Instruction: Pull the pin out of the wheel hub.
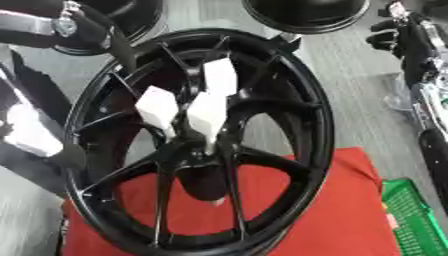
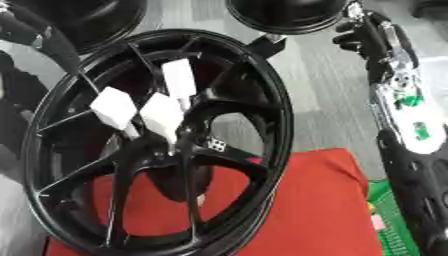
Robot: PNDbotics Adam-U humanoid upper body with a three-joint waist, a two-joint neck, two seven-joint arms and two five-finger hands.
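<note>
Red mat (image 1: 341, 215), black wheel hub (image 1: 201, 150), white pins (image 1: 210, 112), possibly three.

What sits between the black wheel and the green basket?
Only red cloth lies between the wheel and the green basket, clearest in the left eye view.

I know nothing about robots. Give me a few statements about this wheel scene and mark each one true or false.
1. The black wheel rests partly on a red cloth. True.
2. Three white block-shaped pins stand out near the wheel hub. True.
3. The wheel is silver. False: it is black.
4. A green basket shows at the lower right. True.
5. The right hand grips a white pin. False: it is up at the right, apart from the pins.
</note>
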